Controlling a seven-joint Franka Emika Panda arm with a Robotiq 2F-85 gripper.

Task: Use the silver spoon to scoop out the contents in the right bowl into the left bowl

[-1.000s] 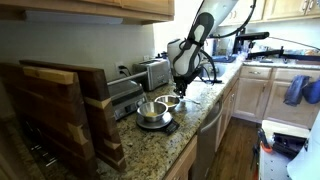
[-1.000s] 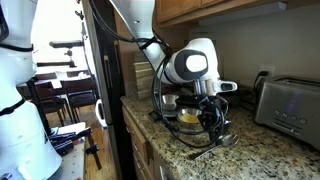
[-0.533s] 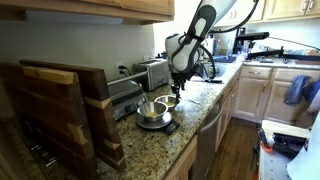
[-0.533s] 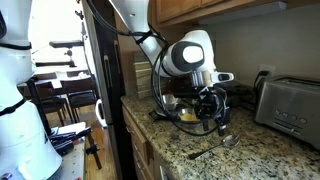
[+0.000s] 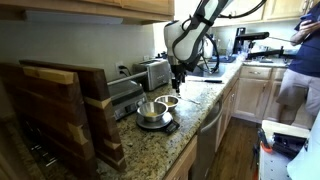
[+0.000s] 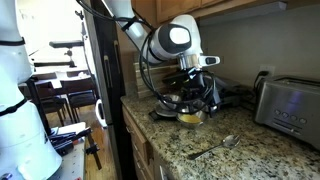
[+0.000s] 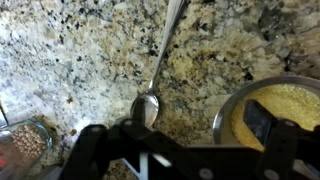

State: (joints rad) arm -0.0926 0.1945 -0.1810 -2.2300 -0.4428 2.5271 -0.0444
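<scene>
The silver spoon (image 7: 148,104) lies flat on the speckled granite counter, its handle running up and away in the wrist view; in an exterior view the spoon (image 6: 216,148) lies near the counter's front edge. My gripper (image 7: 178,132) hangs open above it and touches nothing, one finger (image 7: 262,122) over the right bowl (image 7: 226,112). That small bowl holds yellowish contents (image 7: 290,105). The left bowl (image 5: 151,111), larger and shiny, stands beside the small one (image 5: 171,101). In both exterior views the gripper (image 5: 178,88) (image 6: 200,100) hovers over the bowls.
A black scale (image 5: 157,125) carries the larger bowl. A toaster (image 6: 290,108) sits at the back wall, wooden boards (image 5: 60,110) lean at the counter's near end, and a person (image 5: 303,55) stands by the far counter.
The gripper opened, let go of the spoon and rose off the counter, drifting back over the bowls. The spoon stays lying on the granite.
</scene>
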